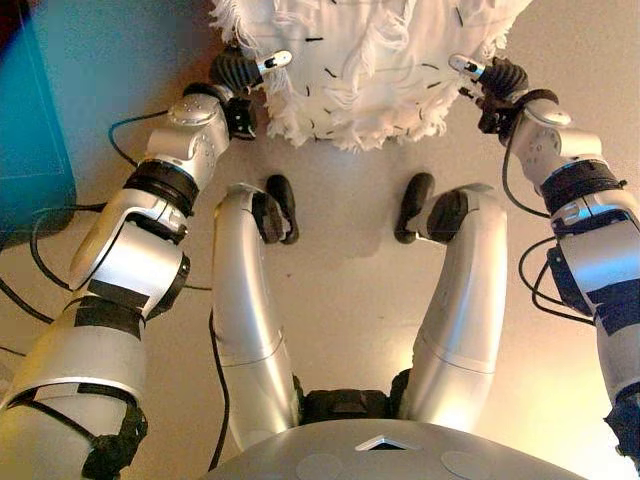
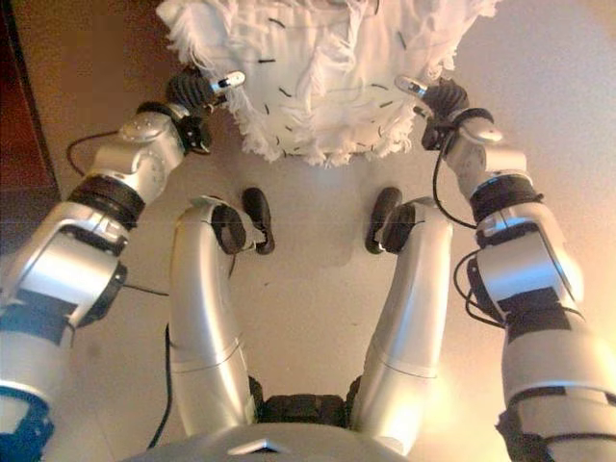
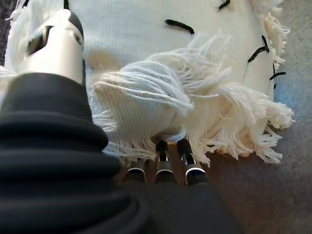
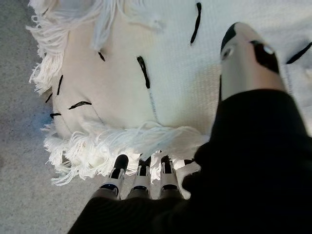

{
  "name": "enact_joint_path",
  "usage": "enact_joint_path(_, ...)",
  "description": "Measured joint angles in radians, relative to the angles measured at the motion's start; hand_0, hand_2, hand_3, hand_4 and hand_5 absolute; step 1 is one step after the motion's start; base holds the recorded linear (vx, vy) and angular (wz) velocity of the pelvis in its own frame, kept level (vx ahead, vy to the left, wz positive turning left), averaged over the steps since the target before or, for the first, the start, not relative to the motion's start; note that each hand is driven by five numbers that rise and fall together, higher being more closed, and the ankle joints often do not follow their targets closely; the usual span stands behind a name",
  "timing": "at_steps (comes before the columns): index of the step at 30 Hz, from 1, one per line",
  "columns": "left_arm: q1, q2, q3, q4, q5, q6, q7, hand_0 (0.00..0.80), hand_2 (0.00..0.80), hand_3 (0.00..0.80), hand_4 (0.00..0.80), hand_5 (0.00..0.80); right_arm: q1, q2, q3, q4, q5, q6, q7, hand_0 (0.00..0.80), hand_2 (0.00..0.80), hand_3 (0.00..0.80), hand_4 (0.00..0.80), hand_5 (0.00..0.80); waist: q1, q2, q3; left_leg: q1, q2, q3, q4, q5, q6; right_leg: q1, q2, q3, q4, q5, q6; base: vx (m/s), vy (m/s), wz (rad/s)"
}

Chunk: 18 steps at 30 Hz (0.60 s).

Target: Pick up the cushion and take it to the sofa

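A white cushion (image 1: 370,60) with long fringe and short black stitches is held between my two hands, in front of me and above the floor. My left hand (image 1: 240,75) grips its left edge. In the left wrist view the fingers (image 3: 165,161) go under the fringe and the thumb (image 3: 56,44) lies on top of the cushion (image 3: 195,48). My right hand (image 1: 490,80) grips the right edge the same way: fingers (image 4: 141,175) under the fringe, thumb (image 4: 246,53) on top of the cushion (image 4: 170,73). The far part of the cushion is out of view.
A teal-blue object (image 1: 30,120) stands close at my left. In the right eye view a dark reddish-brown piece (image 2: 14,144) runs along the left edge. Beige floor (image 1: 350,260) lies below the cushion.
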Motion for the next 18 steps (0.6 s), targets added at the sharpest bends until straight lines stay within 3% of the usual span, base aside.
enact_joint_path(4,-0.001,-0.009,-0.031,-0.002,-0.001,0.008,-0.009,0.000,0.000,0.000,0.000,0.000,0.000,0.010,0.013,-0.001,0.000,0.004,-0.006,0.000,0.000,0.000,0.000,0.000,-0.001,-0.001,0.000,0.001,0.011,0.007,0.014,0.004,0.007,0.000,-0.013,0.002,0.021,-0.007,-0.003,0.018,-0.012,0.09)
enact_joint_path(5,-0.001,-0.011,-0.034,-0.002,-0.002,0.011,-0.010,0.264,0.264,0.264,0.264,0.264,0.000,0.016,0.017,-0.001,-0.003,0.004,-0.009,0.000,0.000,0.000,0.000,0.000,-0.001,-0.002,0.000,0.001,0.013,0.008,0.019,0.003,0.008,0.000,-0.013,0.004,0.027,-0.008,-0.003,0.020,-0.022,0.04)
enact_joint_path(6,-0.001,-0.013,-0.037,-0.002,-0.004,0.011,-0.009,0.602,0.602,0.602,0.602,0.602,0.000,0.022,0.021,-0.002,-0.004,0.004,-0.015,0.000,0.000,0.000,0.000,0.000,-0.001,-0.002,0.000,0.001,0.015,0.009,0.024,0.003,0.009,0.000,-0.013,0.004,0.032,-0.009,-0.003,0.000,0.000,0.00)
enact_joint_path(7,-0.001,-0.015,-0.038,-0.002,-0.012,0.013,-0.009,0.800,0.800,0.800,0.800,0.800,0.000,0.025,0.027,-0.003,-0.004,0.004,-0.022,0.157,0.157,0.157,0.157,0.157,-0.001,-0.002,0.000,0.001,0.015,0.009,0.028,0.002,0.010,0.000,-0.013,0.006,0.035,-0.009,-0.003,0.021,-0.032,0.00)
enact_joint_path(8,-0.001,-0.016,-0.038,-0.002,-0.012,0.015,-0.008,0.800,0.800,0.800,0.800,0.800,0.000,0.028,0.032,-0.004,-0.004,0.003,-0.024,0.307,0.307,0.307,0.307,0.307,-0.002,-0.003,0.001,0.001,0.016,0.009,0.030,0.003,0.011,0.000,-0.014,0.007,0.038,-0.009,-0.003,0.000,0.000,0.00)
enact_joint_path(9,-0.001,-0.015,-0.039,-0.002,-0.012,0.018,-0.006,0.800,0.800,0.800,0.800,0.800,0.002,0.028,0.033,-0.008,-0.004,0.003,-0.025,0.800,0.800,0.800,0.800,0.800,-0.003,-0.004,0.001,0.001,0.018,0.010,0.033,0.003,0.014,0.001,-0.014,0.008,0.042,-0.009,-0.004,0.000,0.000,0.00)
enact_joint_path(18,0.032,-0.013,-0.071,-0.011,-0.012,0.028,0.003,0.800,0.800,0.800,0.800,0.800,0.050,0.025,0.036,-0.077,-0.026,0.003,-0.052,0.800,0.800,0.800,0.800,0.800,-0.023,-0.011,0.004,0.002,0.034,0.016,0.068,0.004,0.021,0.001,-0.029,0.015,0.089,-0.024,-0.006,0.014,-0.005,0.06)
